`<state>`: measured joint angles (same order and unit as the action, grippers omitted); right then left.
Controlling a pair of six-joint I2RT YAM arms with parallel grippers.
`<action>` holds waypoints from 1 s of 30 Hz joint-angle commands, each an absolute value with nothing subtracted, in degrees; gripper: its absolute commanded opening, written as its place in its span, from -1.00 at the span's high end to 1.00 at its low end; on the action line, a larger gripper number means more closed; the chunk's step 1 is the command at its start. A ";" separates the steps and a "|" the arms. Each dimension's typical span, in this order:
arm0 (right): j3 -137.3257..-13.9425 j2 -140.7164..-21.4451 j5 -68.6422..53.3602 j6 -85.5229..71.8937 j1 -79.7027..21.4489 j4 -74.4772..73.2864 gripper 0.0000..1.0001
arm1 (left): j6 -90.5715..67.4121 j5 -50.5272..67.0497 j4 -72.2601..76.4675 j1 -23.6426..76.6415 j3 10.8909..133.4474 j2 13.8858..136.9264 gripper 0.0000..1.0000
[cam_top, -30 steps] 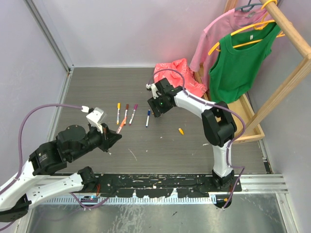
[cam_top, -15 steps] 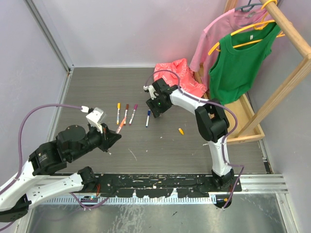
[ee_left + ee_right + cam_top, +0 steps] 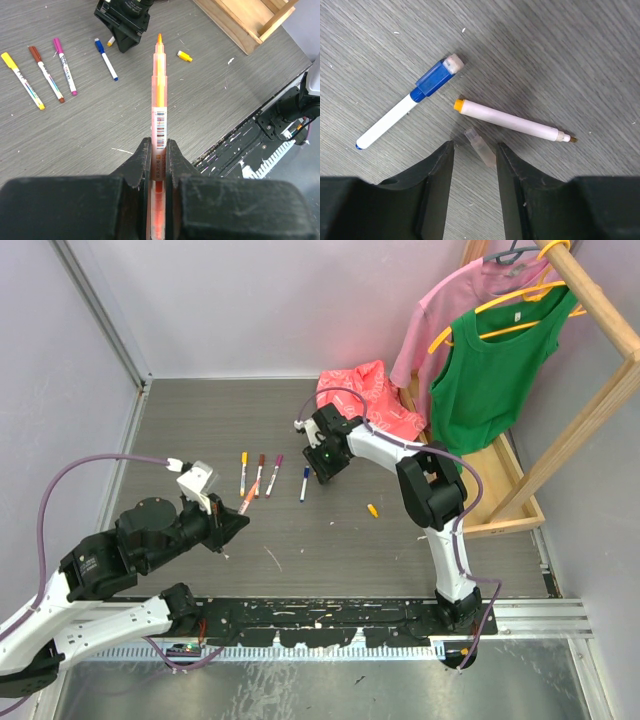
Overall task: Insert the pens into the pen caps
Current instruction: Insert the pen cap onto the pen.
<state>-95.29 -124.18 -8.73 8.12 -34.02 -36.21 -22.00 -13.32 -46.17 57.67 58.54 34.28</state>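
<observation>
While clamped shut on orange pen (image 3: 158,90), left gripper (image 3: 159,150): pen's long axis in line with fingers, bare tip pointing forward, away from wrist. Right gripper (image 3: 475,150): jaws apart, small clear piece (image 3: 482,149) between them on table (image 3: 570,50). Just beyond: yellow pen (image 3: 512,121), uncapped, crosswise, tip toward wrist view's right. Blue pen (image 3: 405,117) beside it, capped, diagonal.
</observation>
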 commanded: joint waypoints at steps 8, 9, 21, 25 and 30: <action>-96.65 -124.97 -6.09 7.89 -34.86 -38.63 0.38 | -21.69 -13.72 -43.86 57.79 59.94 35.03 1.00; -96.42 -124.87 -6.11 7.64 -34.89 -38.40 0.44 | -21.71 -13.71 -43.87 57.77 59.94 34.94 1.00; -84.07 -107.10 -3.89 -0.13 -36.01 -33.03 0.70 | -22.49 -13.65 -43.06 57.76 58.64 33.77 1.00; -76.15 -100.27 -1.08 -4.46 -39.00 -31.93 0.69 | -22.54 -13.30 -42.48 57.75 58.38 34.02 1.00; -63.89 -91.59 6.01 -13.42 -44.86 -27.85 0.67 | -22.55 -13.43 -41.97 57.75 58.46 34.30 1.00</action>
<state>-71.16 -97.14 -0.38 -4.56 -40.75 -31.73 -22.06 -13.30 -45.87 57.67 58.30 34.35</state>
